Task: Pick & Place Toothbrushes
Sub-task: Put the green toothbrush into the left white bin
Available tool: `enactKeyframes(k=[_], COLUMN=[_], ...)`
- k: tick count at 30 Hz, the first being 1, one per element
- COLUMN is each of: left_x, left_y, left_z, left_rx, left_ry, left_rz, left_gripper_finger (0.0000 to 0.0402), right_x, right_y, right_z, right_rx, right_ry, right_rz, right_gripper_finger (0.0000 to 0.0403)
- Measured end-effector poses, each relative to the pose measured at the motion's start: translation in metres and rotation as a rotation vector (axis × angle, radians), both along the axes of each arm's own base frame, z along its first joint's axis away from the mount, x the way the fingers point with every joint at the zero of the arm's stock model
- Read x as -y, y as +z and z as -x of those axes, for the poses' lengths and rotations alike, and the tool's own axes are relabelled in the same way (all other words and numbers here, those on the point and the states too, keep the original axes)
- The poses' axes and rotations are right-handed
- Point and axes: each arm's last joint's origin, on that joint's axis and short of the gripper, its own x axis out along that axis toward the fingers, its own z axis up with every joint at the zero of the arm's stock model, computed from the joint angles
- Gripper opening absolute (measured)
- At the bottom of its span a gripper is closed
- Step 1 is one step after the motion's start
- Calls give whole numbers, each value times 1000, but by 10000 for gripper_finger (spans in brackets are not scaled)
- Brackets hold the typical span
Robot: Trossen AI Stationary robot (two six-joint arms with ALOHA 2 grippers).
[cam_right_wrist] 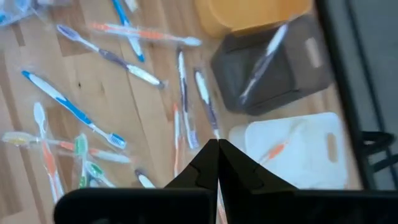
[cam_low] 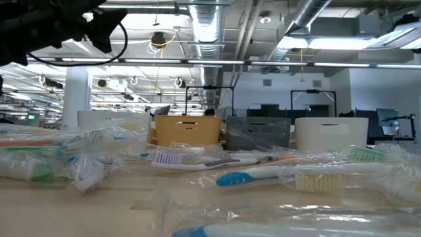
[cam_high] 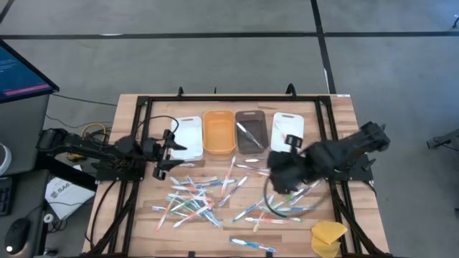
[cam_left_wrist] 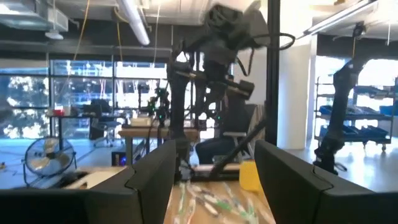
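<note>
Several wrapped toothbrushes (cam_high: pixel 193 197) lie flat and scattered over the wooden table, shown up close in the right wrist view (cam_right_wrist: pixel 68 106) and in the low view (cam_low: pixel 256 174). One lies in the grey bin (cam_right_wrist: pixel 273 68). An orange one lies in the right white bin (cam_right_wrist: pixel 298 155). My right gripper (cam_high: pixel 276 170) hangs above the table near these two bins, pointing steeply down. Its fingers are shut (cam_right_wrist: pixel 217 146) with nothing between them. My left gripper (cam_high: pixel 166 154) waits open (cam_left_wrist: pixel 214 186) at the left, beside the left white bin (cam_high: pixel 188 136).
Four bins stand in a row at the far side: white, orange (cam_high: pixel 219 131), grey (cam_high: pixel 251 132), white (cam_high: pixel 287 129). A yellow sponge-like lump (cam_high: pixel 328 236) sits at the near right corner. A black frame (cam_high: pixel 143 107) runs around the table.
</note>
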Motion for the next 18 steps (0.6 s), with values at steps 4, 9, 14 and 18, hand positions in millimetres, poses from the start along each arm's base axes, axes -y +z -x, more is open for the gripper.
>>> enactKeyframes(k=[4,9,14,18], left_x=[0,1,3,4], left_y=[9,26,55,70], left_z=[-4,-19,-47,-69], left_rx=[17,20,7,-102], left_ry=[0,0,-5,-16], left_rz=[0,0,-29,-38], left_gripper_finger=[213,213,213,213], right_x=[-15,-9,6,13], right_y=[4,-17,-49,-74], right_z=[28,61,73,73], right_rx=[113,239,431,517], right_ry=[71,64,66,156], right_rz=[59,74,29,45], right_gripper_finger=[1,1,1,1])
